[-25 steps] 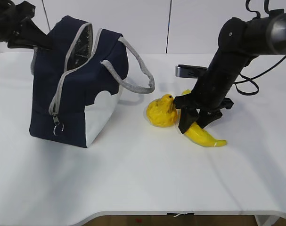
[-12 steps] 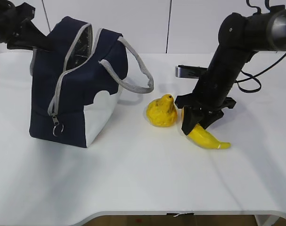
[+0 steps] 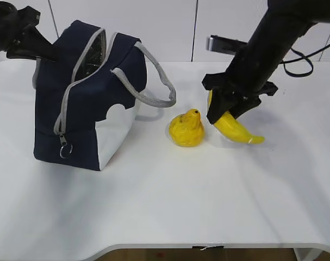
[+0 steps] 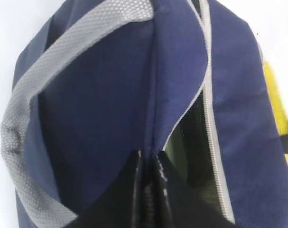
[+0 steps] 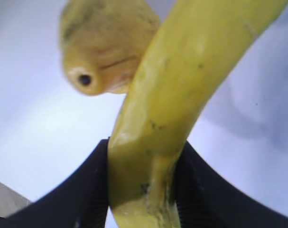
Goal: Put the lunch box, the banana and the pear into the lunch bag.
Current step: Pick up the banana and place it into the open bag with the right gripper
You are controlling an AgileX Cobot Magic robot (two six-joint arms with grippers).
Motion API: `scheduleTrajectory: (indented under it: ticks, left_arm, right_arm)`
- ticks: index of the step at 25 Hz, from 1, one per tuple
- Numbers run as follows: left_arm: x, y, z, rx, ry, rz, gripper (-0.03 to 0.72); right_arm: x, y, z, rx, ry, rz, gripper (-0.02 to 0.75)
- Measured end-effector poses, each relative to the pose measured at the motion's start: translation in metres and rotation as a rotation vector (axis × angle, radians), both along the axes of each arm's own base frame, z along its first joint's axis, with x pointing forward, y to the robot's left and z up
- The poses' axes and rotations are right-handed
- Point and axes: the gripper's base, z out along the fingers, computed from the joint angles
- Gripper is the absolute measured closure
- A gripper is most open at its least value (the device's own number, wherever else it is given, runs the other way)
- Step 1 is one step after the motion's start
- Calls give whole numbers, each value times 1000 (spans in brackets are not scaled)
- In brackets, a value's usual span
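Two jaws, both loaded

Right jaws (image 3: 225,109) pinch banana (image 3: 235,129) around its middle, lifted clear of worktop (image 3: 165,206). Pear (image 3: 187,128) sits just beside, below-left. Left jaws (image 4: 148,190) pressed together on lunch bag (image 3: 88,98) rim, zipper open.

Right up close here: the right pincer (image 5: 143,190) has its two black fingers (image 5: 89,190) pressed against either side of the banana (image 5: 181,85), gripping it around the middle. The yellow fruit curves up and away to the top right. Behind it, upper left, sits the pear (image 5: 101,42), blurred, a dark round spot facing us, its stem end. Pale tabletop (image 5: 34,133) all around, with a soft shadow at right.
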Motion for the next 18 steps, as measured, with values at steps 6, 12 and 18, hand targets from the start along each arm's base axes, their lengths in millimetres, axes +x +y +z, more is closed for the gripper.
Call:
scheduleTrajectory:
  ticks: [6,12,18]
  left_arm:
    - [-1,0,0,0,4,-5,678]
    - [-1,-3,2,-38,15,-9,678]
    - [0,-6,6,-101,4,-2,678]
  right_arm:
    - [-2,15,49,215,-69,-40,435]
    - [-1,41,94,616,-117,2,435]
    - [-2,64,93,769,-121,73,435]
